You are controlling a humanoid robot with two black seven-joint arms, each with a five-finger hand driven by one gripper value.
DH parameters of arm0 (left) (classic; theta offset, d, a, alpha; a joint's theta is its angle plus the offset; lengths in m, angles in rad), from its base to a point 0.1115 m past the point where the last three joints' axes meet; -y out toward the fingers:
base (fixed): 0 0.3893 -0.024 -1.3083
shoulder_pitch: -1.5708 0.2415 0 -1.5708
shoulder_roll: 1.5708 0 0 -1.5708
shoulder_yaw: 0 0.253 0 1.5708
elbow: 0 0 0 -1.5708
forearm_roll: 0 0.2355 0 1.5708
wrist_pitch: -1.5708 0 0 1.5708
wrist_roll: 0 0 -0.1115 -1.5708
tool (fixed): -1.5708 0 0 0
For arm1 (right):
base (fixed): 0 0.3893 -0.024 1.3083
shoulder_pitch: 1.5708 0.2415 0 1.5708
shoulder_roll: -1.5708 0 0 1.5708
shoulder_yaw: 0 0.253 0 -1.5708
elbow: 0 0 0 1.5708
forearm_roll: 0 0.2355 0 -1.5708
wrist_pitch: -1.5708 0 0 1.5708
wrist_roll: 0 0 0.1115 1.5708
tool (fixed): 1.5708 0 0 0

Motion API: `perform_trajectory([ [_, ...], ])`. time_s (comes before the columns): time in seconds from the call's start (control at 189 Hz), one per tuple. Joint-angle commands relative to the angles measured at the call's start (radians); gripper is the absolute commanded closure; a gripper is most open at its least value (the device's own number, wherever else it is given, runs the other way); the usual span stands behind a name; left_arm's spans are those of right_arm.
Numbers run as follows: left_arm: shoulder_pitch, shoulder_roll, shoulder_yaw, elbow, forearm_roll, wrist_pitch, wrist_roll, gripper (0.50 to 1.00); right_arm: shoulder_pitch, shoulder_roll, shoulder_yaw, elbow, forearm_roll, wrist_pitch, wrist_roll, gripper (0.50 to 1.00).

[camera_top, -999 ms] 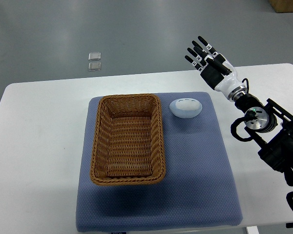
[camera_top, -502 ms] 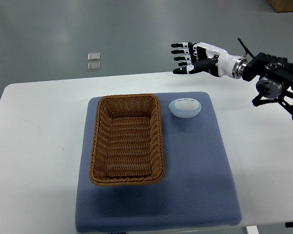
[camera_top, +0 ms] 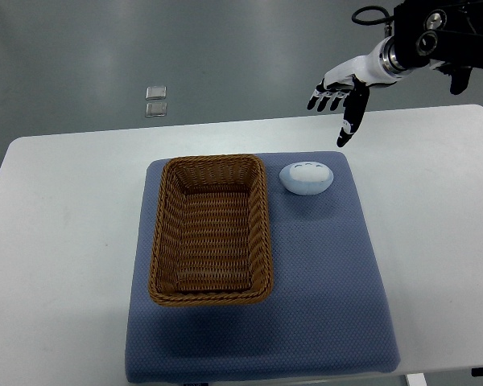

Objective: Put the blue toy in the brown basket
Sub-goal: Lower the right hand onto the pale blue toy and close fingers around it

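Note:
The blue toy (camera_top: 306, 178) is a pale blue rounded lump with a white top. It lies on the blue mat (camera_top: 330, 273), just right of the brown basket (camera_top: 210, 229). The woven basket is empty and sits on the left half of the mat. My right hand (camera_top: 338, 100) comes in from the upper right. It hovers above the table's far edge, up and to the right of the toy, with fingers spread and pointing down, holding nothing. The left arm does not show.
The white table (camera_top: 64, 241) carries the mat. Two small clear squares (camera_top: 155, 100) lie on the grey floor beyond the table's far edge.
The right arm has swung down and away toward the top right corner. The hand has turned from palm-sideways with fingers pointing left to fingers pointing down. The toy and basket have not moved.

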Motion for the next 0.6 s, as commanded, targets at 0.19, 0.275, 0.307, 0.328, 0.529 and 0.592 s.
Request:
perform_trajectory([
  [0.19,0.001,0.000,-0.001,-0.002,-0.002,0.002,-0.005,0.500,-0.017,0.052,-0.020,0.017,0.082,-0.087,0.030,0.595],
  [0.275,0.000,0.000,-0.006,-0.002,-0.002,0.002,-0.008,0.500,-0.067,0.084,-0.020,0.015,0.077,-0.147,0.050,0.595],
  [0.307,0.000,0.000,-0.006,-0.004,-0.002,0.002,-0.006,0.500,-0.079,0.100,-0.020,0.006,0.071,-0.161,0.053,0.595],
  [0.328,0.000,0.000,-0.006,-0.004,-0.002,0.002,-0.006,0.500,-0.084,0.104,-0.020,0.005,0.071,-0.165,0.055,0.595],
  [0.529,0.001,0.000,-0.002,-0.005,-0.002,0.000,-0.003,0.500,-0.193,0.195,-0.022,-0.066,0.013,-0.276,0.058,0.597],
  [0.592,0.001,0.000,-0.004,-0.004,-0.002,0.000,-0.003,0.500,-0.221,0.210,-0.022,-0.084,-0.008,-0.299,0.058,0.597],
])
